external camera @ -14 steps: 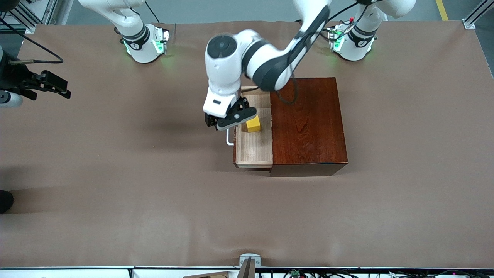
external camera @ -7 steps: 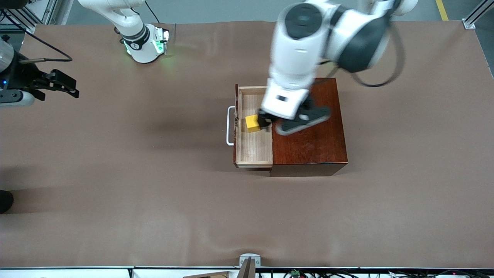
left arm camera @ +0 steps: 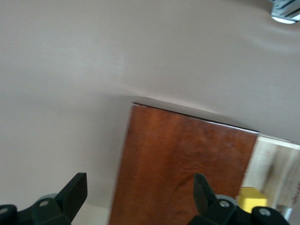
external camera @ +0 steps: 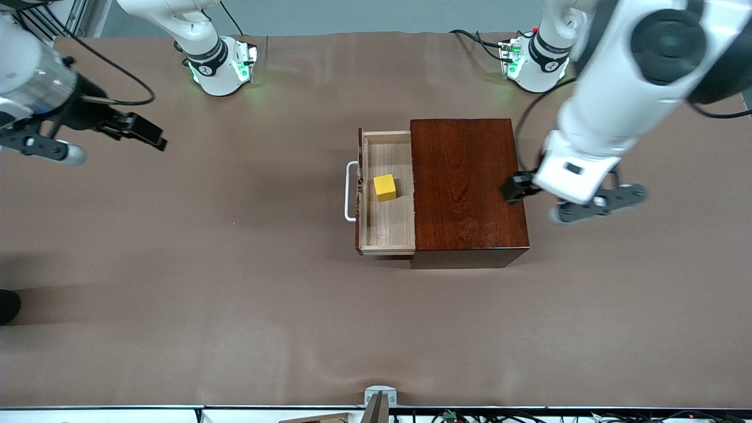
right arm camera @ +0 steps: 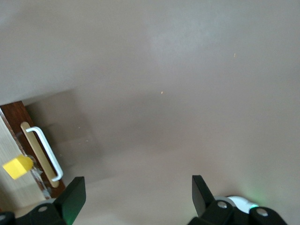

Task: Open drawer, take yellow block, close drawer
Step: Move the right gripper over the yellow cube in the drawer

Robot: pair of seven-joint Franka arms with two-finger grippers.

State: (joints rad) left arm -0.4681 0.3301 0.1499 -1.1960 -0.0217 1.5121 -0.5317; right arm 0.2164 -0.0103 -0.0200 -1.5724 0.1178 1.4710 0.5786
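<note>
The dark reddish-brown box (external camera: 467, 188) stands mid-table with its drawer (external camera: 386, 226) pulled out toward the right arm's end, white handle (external camera: 351, 191) outward. The yellow block (external camera: 385, 187) lies in the drawer, untouched. My left gripper (external camera: 517, 191) is open and empty, in the air over the box's edge at the left arm's end. Its wrist view shows the box top (left arm camera: 183, 164), the block (left arm camera: 252, 200) and its own gripper (left arm camera: 139, 194). My right gripper (external camera: 144, 134) is open and empty over the bare table at the right arm's end; its wrist view (right arm camera: 138, 194) shows the handle (right arm camera: 44, 150) and block (right arm camera: 17, 167).
The two arm bases (external camera: 220, 64) (external camera: 534, 59) stand along the table's back edge. A small metal bracket (external camera: 379, 396) sits at the table's near edge. A dark object (external camera: 6, 305) shows at the right arm's end of the table.
My left gripper has left the drawer handle and swung up across the box to its left-arm end. My right gripper has moved in toward the drawer. The drawer stays open, the block still.
</note>
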